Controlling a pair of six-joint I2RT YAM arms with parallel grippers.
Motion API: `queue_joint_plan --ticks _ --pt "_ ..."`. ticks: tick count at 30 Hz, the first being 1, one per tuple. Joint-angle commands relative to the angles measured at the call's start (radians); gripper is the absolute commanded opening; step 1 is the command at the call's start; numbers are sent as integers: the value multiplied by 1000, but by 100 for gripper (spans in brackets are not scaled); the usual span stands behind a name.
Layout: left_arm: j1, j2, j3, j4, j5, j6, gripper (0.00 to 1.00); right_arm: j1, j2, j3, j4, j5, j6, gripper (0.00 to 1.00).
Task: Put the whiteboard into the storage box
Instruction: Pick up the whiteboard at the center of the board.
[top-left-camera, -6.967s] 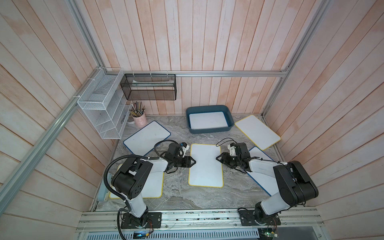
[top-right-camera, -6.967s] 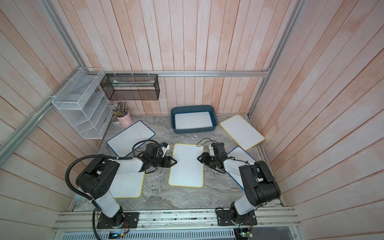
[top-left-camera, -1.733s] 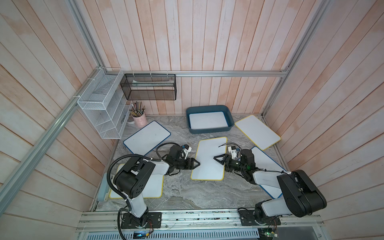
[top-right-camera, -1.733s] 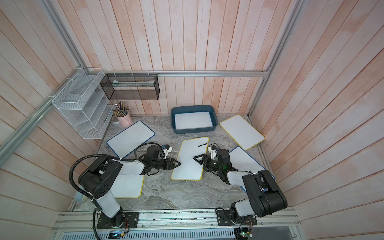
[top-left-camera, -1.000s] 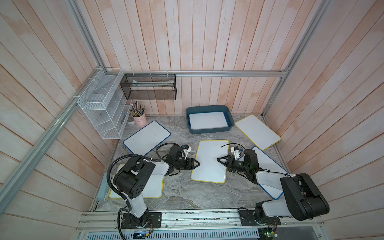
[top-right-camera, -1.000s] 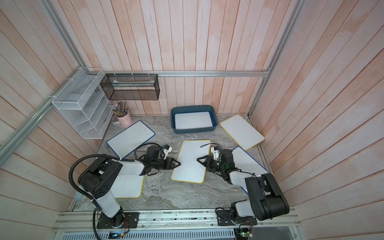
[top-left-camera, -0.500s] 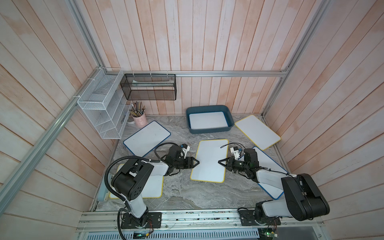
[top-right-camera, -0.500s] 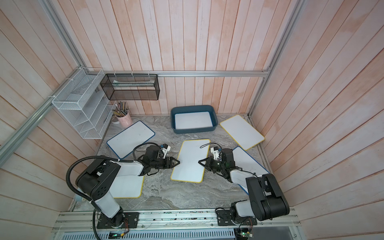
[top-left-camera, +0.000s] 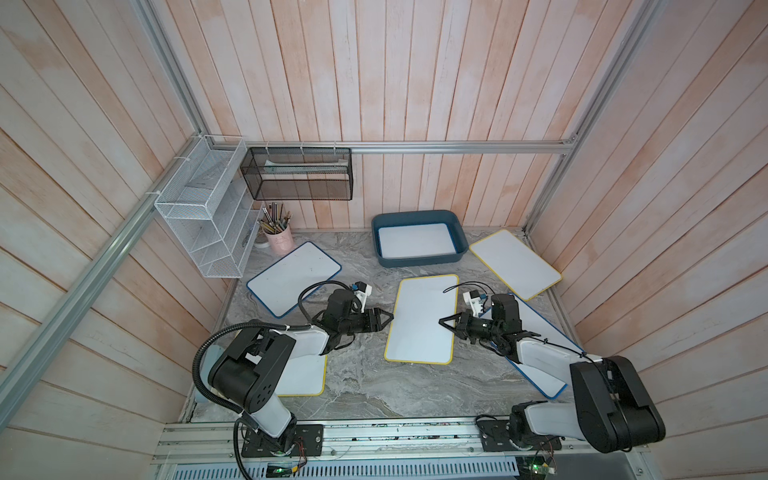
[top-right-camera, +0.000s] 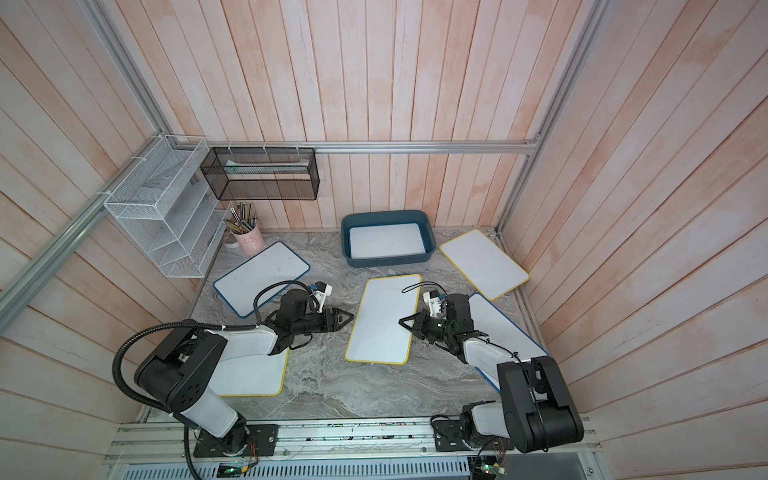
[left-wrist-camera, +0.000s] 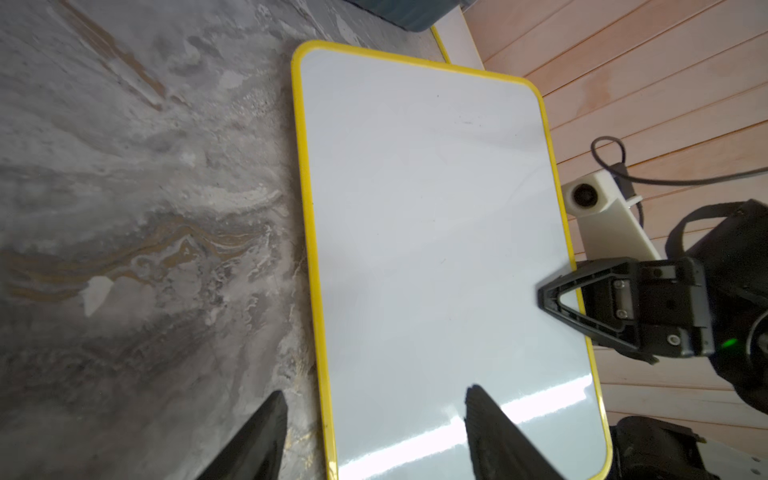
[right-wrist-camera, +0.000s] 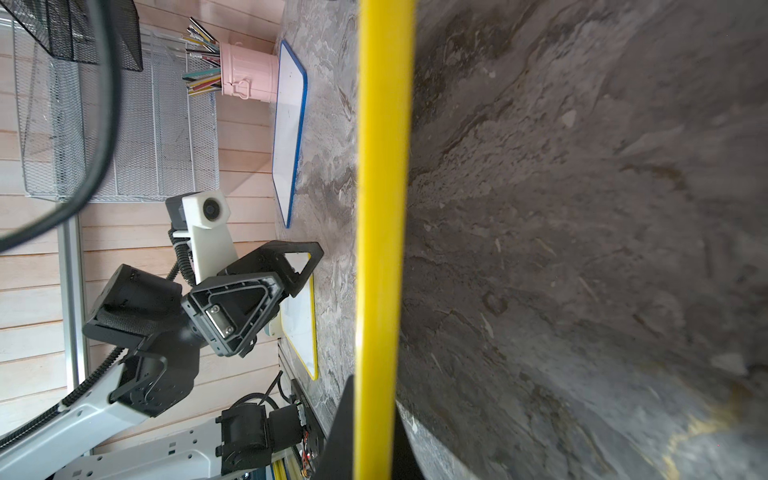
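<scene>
Currently the right jaws are clamping a long edge of the yellow-framed whiteboard (top-left-camera: 422, 320) above the tabletop (top-left-camera: 365, 386), short of the storage box (top-left-camera: 419, 262); the left jaws are standing apart around the opposite edge. Lifting one-sided is probably risking a slip.

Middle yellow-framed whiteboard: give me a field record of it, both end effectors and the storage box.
board: yellow-framed whiteboard, held up by its right edge over the marble table between the two arms, outside the box
right end effector: shut on the board's right long edge
left end effector: open, tips at the board's left long edge, not gripping it
storage box: by the back wall, beyond the board's far short edge
box contents: a stored whiteboard lying flat inside
board lifted: at least partly, by its right edge
</scene>
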Motion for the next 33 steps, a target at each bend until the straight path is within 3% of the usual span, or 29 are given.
queue_joint_plan --ticks 1,12,18,33 --pt "31 -22 -32 75 18 -38 70 -27 -29 33 -4 -18 -62 0" --pt "37 -87 -19 3 -19 17 70 -41 -22 63 59 -33 -38 0" --pt "37 -96 -15 15 -38 20 69 -53 -83 131 -87 7 -118 0" --pt "34 -152 -25 28 -98 37 70 -112 -160 116 -16 -18 -64 0"
